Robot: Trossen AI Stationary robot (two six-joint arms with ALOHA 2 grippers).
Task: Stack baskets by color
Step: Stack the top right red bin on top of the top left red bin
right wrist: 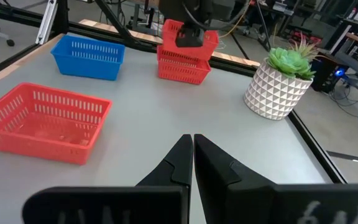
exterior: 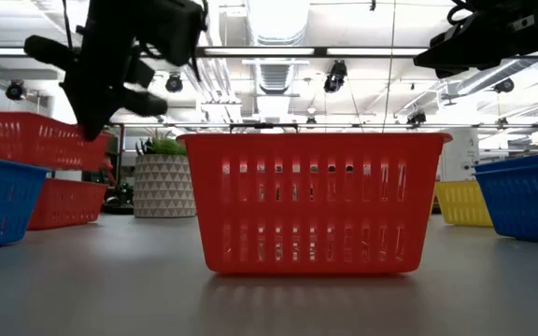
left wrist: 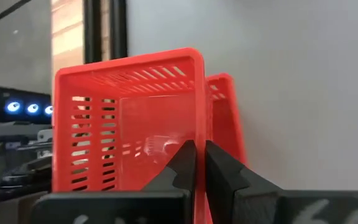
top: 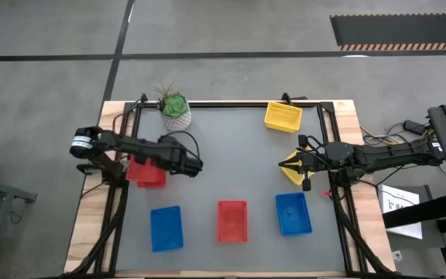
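My left gripper (left wrist: 195, 157) is shut on a red basket (left wrist: 129, 118), held just above a second red basket (right wrist: 182, 67) at the table's left side. In the low view the held basket (exterior: 26, 140) hangs over the lower one (exterior: 63, 201). A third red basket (top: 232, 221) stands near the front edge, between two blue baskets (top: 166, 228) (top: 293, 213). My right gripper (right wrist: 192, 146) is shut on nothing and hovers at the right, over a yellow basket (top: 293, 170). Another yellow basket (top: 283, 116) sits at the far right. My left gripper pinches one side wall of the red basket near its rim (left wrist: 199, 127), one finger inside the basket and one outside. The fingers slant down from above. The basket hangs tilted, off the table and over the lower red basket; whether the two touch, I cannot tell.
A green plant in a white pot (top: 175, 110) stands at the far left of the table. Black frame rails (top: 114, 209) run along the table's left and right sides. The grey mat's middle (top: 231, 155) is bare.
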